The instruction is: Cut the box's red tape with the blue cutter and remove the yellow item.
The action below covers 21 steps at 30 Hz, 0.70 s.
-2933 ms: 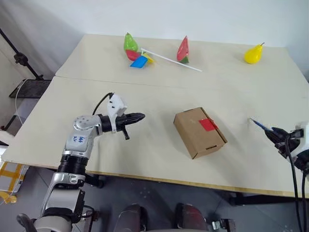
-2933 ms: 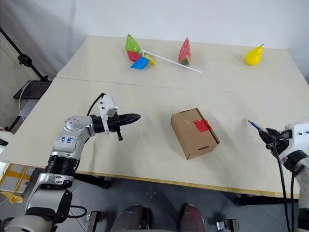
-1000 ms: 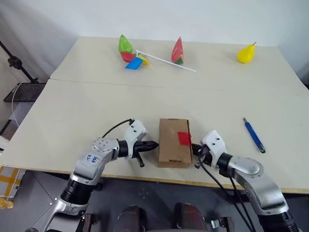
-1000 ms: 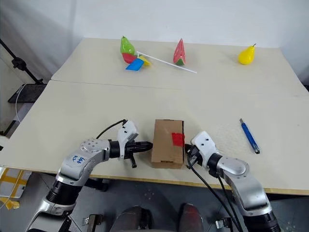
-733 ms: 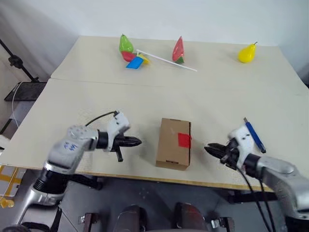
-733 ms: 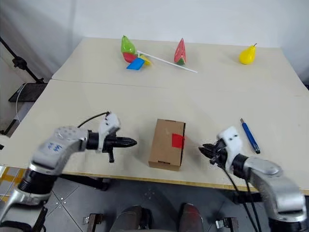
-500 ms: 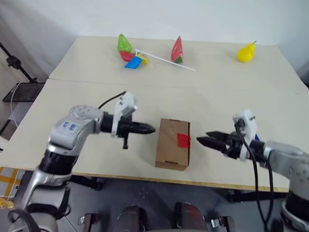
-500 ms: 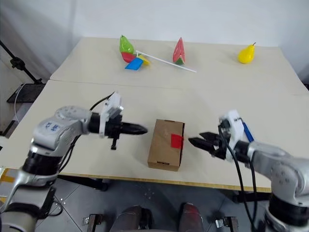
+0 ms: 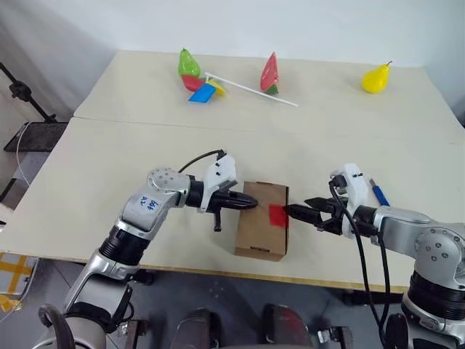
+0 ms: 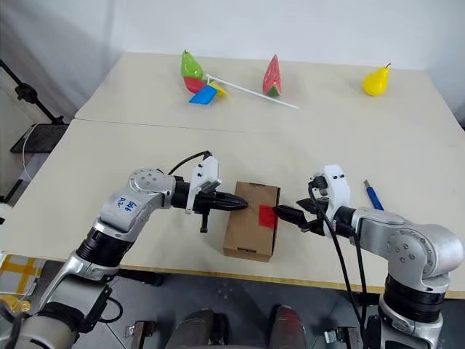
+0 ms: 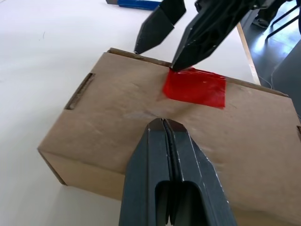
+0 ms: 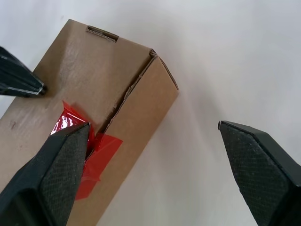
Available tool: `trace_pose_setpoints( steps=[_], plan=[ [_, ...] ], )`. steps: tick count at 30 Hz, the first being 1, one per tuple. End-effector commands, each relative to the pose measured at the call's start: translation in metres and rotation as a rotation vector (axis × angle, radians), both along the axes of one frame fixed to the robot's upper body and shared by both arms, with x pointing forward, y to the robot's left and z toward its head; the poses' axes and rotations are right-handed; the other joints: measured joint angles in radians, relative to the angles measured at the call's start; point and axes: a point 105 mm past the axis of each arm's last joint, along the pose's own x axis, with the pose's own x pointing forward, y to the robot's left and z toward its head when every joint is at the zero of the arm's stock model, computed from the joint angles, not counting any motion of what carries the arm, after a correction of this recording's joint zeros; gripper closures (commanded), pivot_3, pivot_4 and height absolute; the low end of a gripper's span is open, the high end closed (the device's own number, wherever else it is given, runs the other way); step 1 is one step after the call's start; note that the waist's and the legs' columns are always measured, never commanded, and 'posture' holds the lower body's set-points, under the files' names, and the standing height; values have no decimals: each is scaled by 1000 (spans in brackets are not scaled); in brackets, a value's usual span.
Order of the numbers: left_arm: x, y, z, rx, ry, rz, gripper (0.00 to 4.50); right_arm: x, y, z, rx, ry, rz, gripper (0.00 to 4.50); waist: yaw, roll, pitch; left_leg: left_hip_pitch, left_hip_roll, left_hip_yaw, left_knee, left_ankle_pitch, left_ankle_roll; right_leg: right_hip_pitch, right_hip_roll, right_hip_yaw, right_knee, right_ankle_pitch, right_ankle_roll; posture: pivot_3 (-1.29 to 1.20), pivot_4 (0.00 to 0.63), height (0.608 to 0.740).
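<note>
Beige table (image 9: 109, 160), box (image 9: 261, 225) between pincers, right pincer (image 12: 155, 165) spread at red tape (image 11: 195, 88)

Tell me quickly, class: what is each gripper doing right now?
Left gripper: shut, holding nothing, tips over the box.
Right gripper: open, empty, one finger at the red tape.

A blue handwritten mark on the left arm (image 9: 147, 203), not readable
</note>
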Motion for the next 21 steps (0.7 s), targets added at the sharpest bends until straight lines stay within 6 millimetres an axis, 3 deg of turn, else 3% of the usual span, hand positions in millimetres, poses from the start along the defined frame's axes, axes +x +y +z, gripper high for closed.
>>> trace_pose_setpoints(
  steps=[1,8,11,15,21],
  plan=[
    [-9,7,-35,108,83,1,4500,2,-27,-10,-37,37,-100,11,0,-2,-2,1,1,0,0,0,0,1,0,0,0,0,0,0,150,740],
    [-15,6,-50,124,124,11,4500,-3,-44,-29,-77,91,-129,11,-1,-2,-4,3,5,1,0,1,-1,2,0,1,-1,0,0,0,150,740],
    [-17,4,-51,110,139,18,4500,-1,-40,-28,-124,50,-111,11,-2,-2,-5,3,5,1,0,1,-1,2,0,1,-1,0,0,0,150,740],
    [-16,3,-50,105,138,23,4500,-6,-34,-42,-379,-33,16,11,-1,-2,-6,3,5,1,1,1,-1,3,0,1,-1,0,0,0,150,740],
    [-14,4,-46,104,129,35,4500,-4,-45,-45,-453,-93,38,11,-1,-9,-10,3,6,1,1,2,-1,4,0,1,-3,0,0,0,150,740]
  ],
)
